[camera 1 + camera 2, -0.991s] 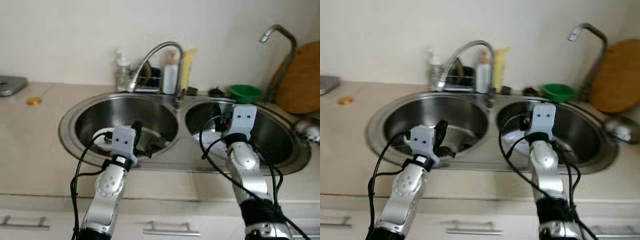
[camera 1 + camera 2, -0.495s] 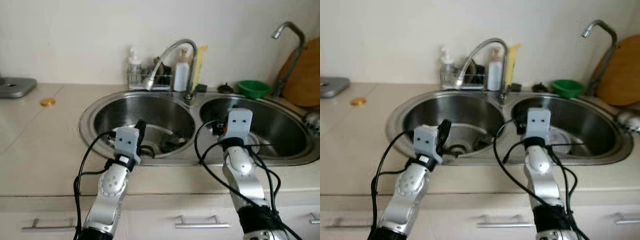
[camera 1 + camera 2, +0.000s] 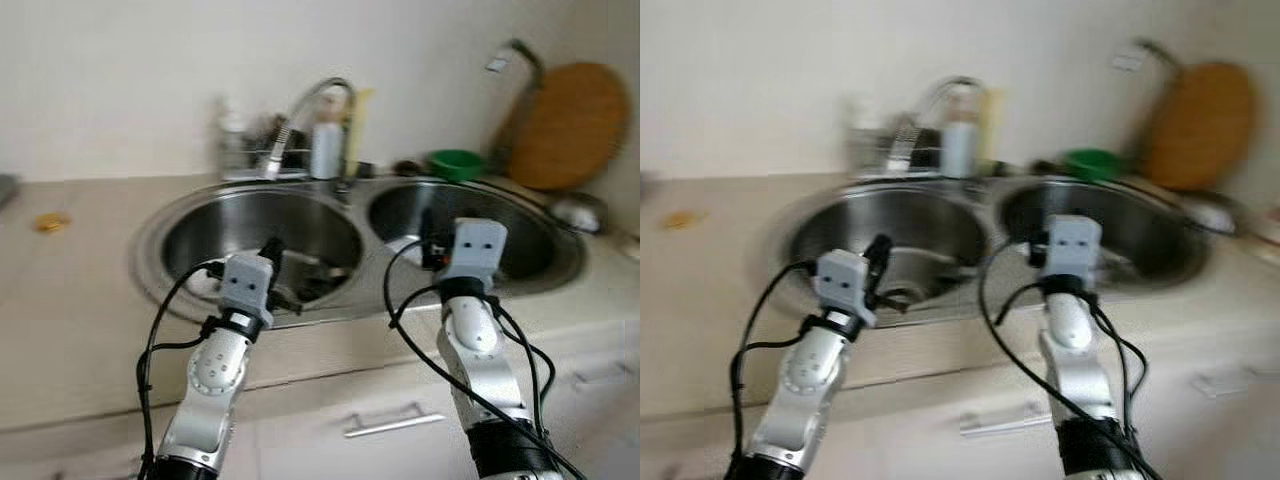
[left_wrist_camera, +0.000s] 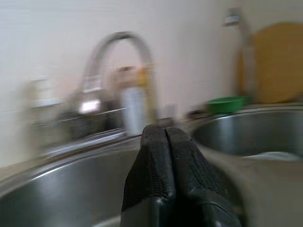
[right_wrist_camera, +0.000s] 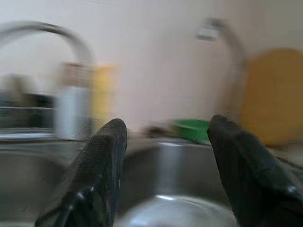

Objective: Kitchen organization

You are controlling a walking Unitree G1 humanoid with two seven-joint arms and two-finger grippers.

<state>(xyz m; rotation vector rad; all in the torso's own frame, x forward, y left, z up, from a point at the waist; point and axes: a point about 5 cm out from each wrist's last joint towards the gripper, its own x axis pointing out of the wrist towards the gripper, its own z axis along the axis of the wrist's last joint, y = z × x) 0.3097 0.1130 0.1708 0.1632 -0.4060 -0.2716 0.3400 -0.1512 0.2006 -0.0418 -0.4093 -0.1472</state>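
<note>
Frames are blurred, so detail is limited. A double sink (image 3: 150, 262) is set in the tabletop (image 3: 60, 300). Dark items (image 3: 310, 280) and something white (image 3: 200, 283) are seen in the basin left of the faucet (image 3: 300, 115); a pale plate-like thing (image 3: 405, 250) lies in the basin to its right. Bottles (image 3: 325, 150) stand just behind the faucet, a green bowl (image 3: 455, 163) to its right, a wooden board (image 3: 565, 125) beyond that against the wall.

The left end effector (image 4: 165, 177) is held closed on nothing over the left basin's front rim. The right end effector (image 5: 163, 177) is held open and empty over the right basin.

Nothing is gripped; organization is judged barely begun, with the sink contents left to sort.
</note>
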